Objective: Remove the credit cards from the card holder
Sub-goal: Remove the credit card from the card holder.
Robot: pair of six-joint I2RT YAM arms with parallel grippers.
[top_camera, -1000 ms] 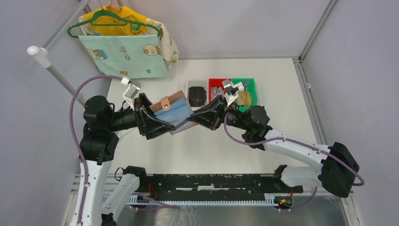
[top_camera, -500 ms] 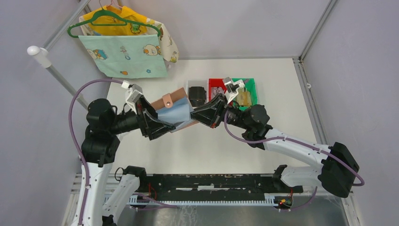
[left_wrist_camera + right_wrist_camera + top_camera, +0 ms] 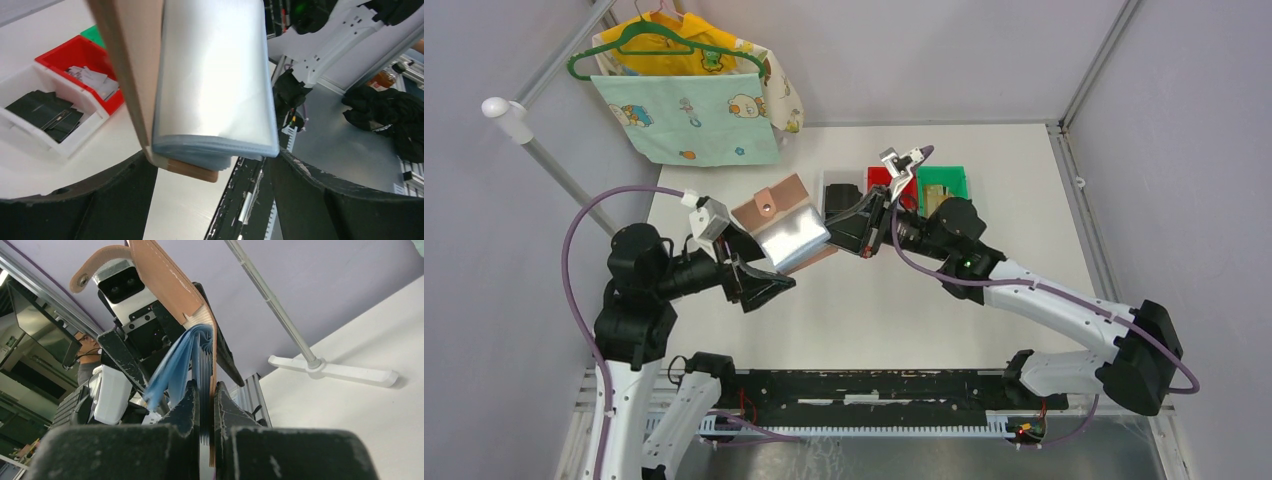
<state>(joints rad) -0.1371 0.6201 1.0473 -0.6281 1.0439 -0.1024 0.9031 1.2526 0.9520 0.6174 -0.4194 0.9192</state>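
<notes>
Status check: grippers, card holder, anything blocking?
Right gripper shut on card holder edge, holding it up. Left gripper open, jaws wide around its shiny sleeves. No credit cards seen out. Nothing blocking.

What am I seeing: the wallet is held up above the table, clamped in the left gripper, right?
Not the left. The right gripper clamps the wallet above the table, as the right wrist view shows; the left gripper stands open.
</notes>
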